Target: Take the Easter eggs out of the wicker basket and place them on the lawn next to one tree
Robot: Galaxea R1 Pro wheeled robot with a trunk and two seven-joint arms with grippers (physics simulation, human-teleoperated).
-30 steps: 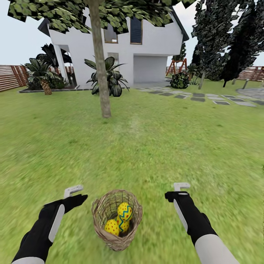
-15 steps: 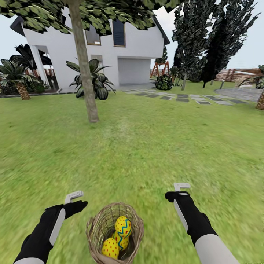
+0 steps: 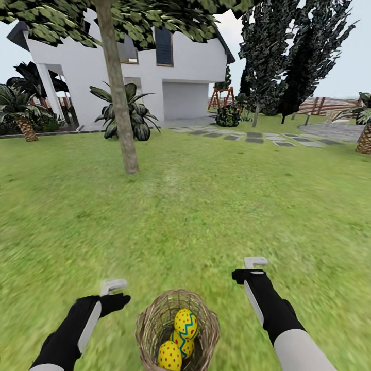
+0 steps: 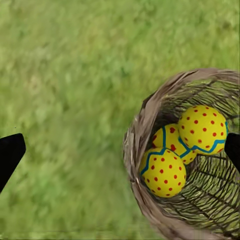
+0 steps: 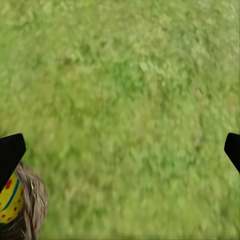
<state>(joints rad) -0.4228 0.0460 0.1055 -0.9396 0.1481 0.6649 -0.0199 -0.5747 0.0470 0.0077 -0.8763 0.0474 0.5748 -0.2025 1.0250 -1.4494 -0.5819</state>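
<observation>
The wicker basket (image 3: 178, 330) stands upright on the lawn (image 3: 206, 206), with the tree (image 3: 117, 87) well beyond it toward the white house (image 3: 154, 67). All three Easter eggs (image 3: 178, 337) lie inside the basket, touching one another. The left gripper (image 3: 116, 291) hovers just beside the basket, fingers spread and empty. The right gripper (image 3: 250, 269) hovers near the basket on the opposite side, fingers spread and empty.

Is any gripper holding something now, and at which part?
Nothing is held. Left gripper and right gripper are open above the lawn; the eggs lie in the basket.
</observation>
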